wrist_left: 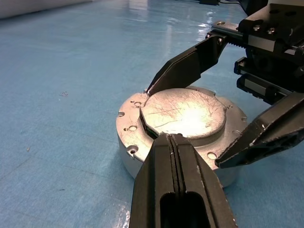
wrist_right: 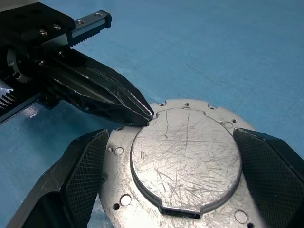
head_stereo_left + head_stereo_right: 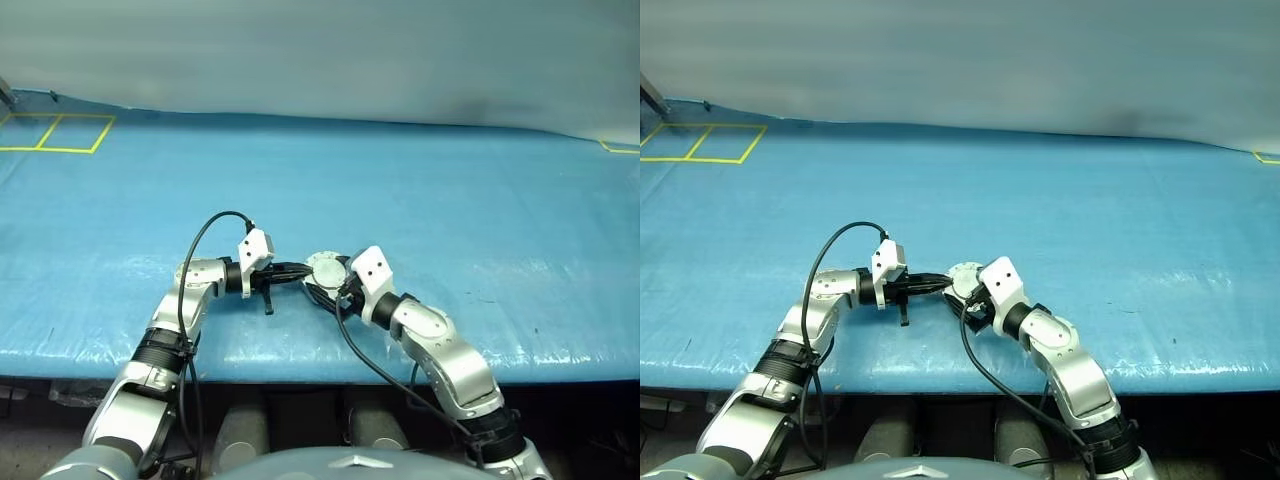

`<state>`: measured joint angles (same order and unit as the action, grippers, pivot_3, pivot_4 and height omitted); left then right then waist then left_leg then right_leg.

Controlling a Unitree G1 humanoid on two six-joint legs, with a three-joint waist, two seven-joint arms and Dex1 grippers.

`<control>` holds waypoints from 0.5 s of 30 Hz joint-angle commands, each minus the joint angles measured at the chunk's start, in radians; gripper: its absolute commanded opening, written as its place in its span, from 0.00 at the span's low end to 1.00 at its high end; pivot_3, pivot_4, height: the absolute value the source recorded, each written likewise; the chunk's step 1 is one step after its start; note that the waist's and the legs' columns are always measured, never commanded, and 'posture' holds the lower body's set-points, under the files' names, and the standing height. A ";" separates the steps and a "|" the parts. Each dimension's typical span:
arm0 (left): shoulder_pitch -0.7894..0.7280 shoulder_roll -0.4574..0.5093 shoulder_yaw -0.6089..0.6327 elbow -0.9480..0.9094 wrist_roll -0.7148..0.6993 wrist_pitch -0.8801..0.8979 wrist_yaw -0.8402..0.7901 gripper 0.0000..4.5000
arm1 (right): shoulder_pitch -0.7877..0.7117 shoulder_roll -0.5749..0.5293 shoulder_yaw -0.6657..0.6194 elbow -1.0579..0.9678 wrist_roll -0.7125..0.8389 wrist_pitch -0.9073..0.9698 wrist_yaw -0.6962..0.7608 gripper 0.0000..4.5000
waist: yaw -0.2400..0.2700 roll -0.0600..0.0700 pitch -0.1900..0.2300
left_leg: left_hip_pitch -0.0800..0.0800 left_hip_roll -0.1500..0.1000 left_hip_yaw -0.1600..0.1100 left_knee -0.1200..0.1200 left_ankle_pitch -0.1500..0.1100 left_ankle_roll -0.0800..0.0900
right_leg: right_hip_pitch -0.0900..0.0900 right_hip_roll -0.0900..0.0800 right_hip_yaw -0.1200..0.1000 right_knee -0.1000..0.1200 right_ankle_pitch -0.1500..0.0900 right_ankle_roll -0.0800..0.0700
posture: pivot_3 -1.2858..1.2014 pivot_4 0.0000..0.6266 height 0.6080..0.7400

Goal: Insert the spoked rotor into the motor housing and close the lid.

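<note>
Right wrist view, frame centre: my right gripper (image 2: 180, 185) straddles the motor housing (image 2: 142, 209), jaws wide, letting go of it. My left gripper (image 2: 145, 114), pinched shut, presses the lid (image 2: 185, 159) edge.

the left gripper (image 1: 175, 137) rises from six o'clock with its two black fingers pressed together, tips resting at the near edge of the raised scratched disc on top of the motor housing (image 1: 137, 135). the housing, a round silvery puck with small holes round its flange, sits on the blue table (image 1: 71, 71). the right gripper (image 1: 187, 126) reaches in from two o'clock, fingers spread, one at the disc's far edge, one at the four o'clock rim.
</note>
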<state>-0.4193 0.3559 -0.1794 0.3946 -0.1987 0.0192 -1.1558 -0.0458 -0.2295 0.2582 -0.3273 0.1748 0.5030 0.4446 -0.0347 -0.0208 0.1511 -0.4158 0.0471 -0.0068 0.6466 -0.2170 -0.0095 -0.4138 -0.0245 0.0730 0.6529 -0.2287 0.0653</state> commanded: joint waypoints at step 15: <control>0.000 -0.004 -0.016 0.035 0.013 -0.039 -0.002 0.00 | 0.111 0.111 -0.360 -0.124 0.407 0.188 -0.103 0.99 | 0.004 0.000 0.000 | -0.002 0.000 -0.001 -0.003 0.000 0.000 | 0.001 0.000 -0.001 -0.008 0.001 0.002 | 0.52 0.24 1.00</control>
<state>-0.4209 0.3557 -0.1841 0.4183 -0.1988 -0.0151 -1.1571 0.0624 -0.1269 -0.0749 -0.4076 0.5159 0.6654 0.3432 -0.0302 -0.0203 0.1513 -0.4181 0.0471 -0.0078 0.6436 -0.2173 -0.0097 -0.4125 -0.0248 0.0722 0.6453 -0.2273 0.0672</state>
